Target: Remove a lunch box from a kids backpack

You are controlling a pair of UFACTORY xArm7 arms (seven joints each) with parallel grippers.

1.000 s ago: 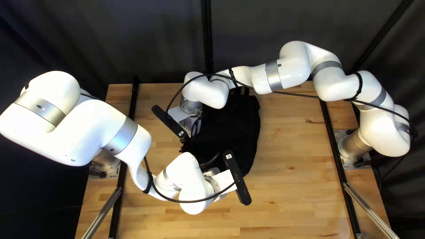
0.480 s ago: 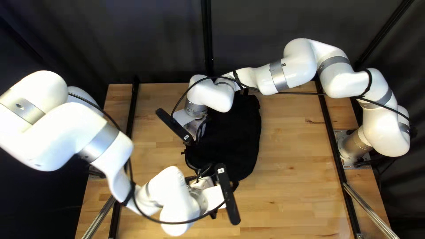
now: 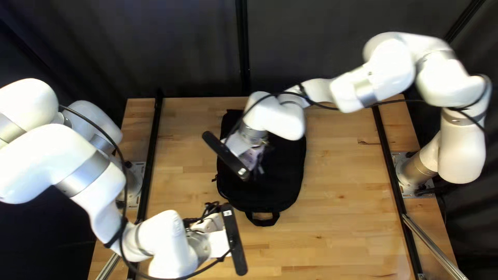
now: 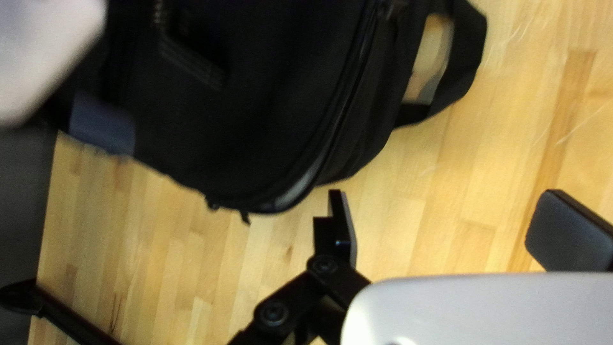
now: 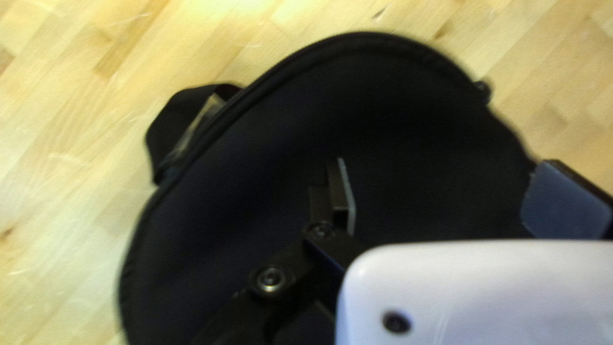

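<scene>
The black backpack lies flat on the tabletop, its handle loop toward the near edge; I cannot tell where the lunch box is. The right gripper is over the backpack, fingers spread wide and holding nothing. The left gripper is off the bag's near left side, its fingers also wide apart, gripping nothing.

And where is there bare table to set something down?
Top left view: the widest bare stretch of table lies between backpack and right black rail; a narrower strip separates backpack from left rail. Crowded: over the backpack, under right arm, and near-left, under left arm.
</scene>
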